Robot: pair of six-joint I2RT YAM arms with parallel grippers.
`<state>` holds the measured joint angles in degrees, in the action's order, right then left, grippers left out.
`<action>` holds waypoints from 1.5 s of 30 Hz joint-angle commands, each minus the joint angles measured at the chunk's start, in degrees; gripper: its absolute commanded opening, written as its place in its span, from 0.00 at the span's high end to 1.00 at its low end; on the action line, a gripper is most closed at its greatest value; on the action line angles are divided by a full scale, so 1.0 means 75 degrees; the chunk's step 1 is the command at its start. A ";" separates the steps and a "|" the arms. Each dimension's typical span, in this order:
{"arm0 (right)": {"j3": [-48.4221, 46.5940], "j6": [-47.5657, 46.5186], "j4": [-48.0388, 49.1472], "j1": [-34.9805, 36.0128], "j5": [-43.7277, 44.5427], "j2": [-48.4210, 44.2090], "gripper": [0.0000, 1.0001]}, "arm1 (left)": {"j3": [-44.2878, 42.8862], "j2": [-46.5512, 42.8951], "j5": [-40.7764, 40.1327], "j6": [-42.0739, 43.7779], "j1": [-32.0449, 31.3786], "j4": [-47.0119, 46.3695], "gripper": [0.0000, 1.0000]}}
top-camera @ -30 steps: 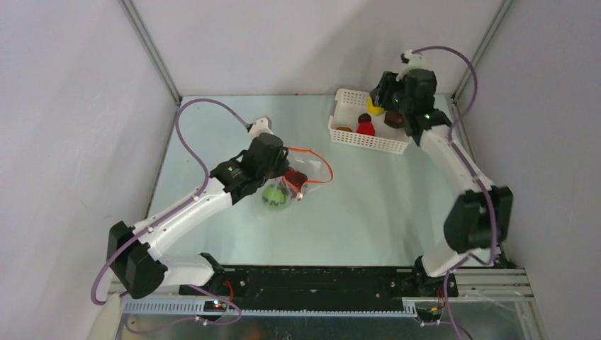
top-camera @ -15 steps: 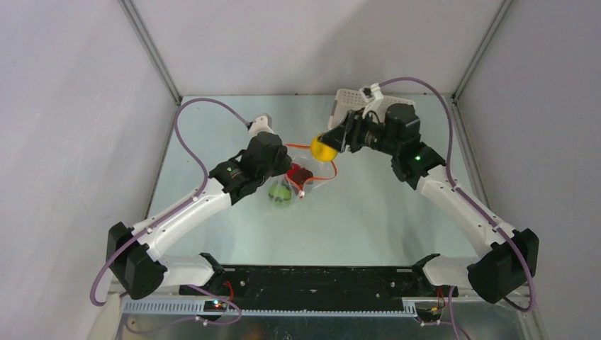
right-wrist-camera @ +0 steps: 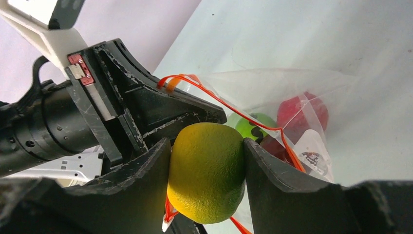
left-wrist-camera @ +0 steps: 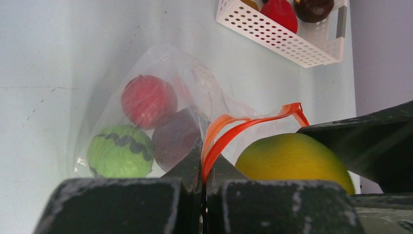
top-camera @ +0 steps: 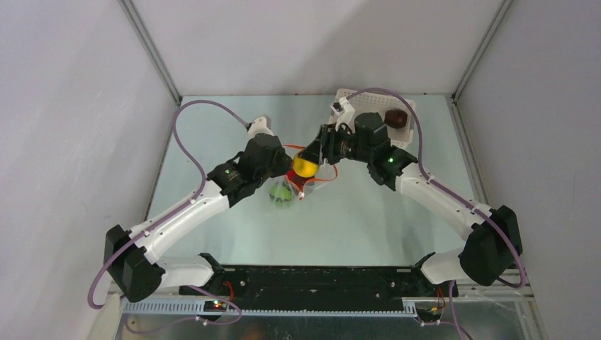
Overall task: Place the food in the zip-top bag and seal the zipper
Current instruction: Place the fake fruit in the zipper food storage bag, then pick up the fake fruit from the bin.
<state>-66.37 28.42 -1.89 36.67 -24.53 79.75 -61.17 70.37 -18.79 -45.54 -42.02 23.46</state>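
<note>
The clear zip-top bag (top-camera: 312, 170) lies mid-table and holds a bright green ball (left-wrist-camera: 119, 151), a red ball (left-wrist-camera: 147, 100) and a maroon ball (left-wrist-camera: 176, 137). My left gripper (left-wrist-camera: 203, 165) is shut on the bag's orange-red zipper strip (left-wrist-camera: 229, 127), holding the mouth up. My right gripper (right-wrist-camera: 207, 165) is shut on a yellow-green fruit (right-wrist-camera: 207, 170) and holds it at the bag's mouth, right beside the left gripper; it also shows in the top view (top-camera: 305, 166). The white slider tab (right-wrist-camera: 165, 225) shows under the fruit.
A white perforated basket (top-camera: 354, 99) stands at the back, partly behind the right arm. It holds a dark maroon fruit (top-camera: 396, 118); the left wrist view also shows a red fruit (left-wrist-camera: 280, 12) in it. Grey walls close in both sides.
My right arm has swung from the basket leftward and down with the yellow-green fruit, reaching the bag's mouth. The left gripper has stayed on the zipper strip.
</note>
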 commanded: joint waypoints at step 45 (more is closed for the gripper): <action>-0.3905 -0.1499 -0.3076 -0.2903 0.3559 0.3305 0.01 | 0.0120 -0.0586 -0.0130 0.0169 0.0050 -0.0165 1.00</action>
<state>-88.53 19.97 -18.87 16.29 -3.44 98.04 -59.99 67.48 -17.89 -45.01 -41.95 23.59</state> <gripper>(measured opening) 0.993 0.005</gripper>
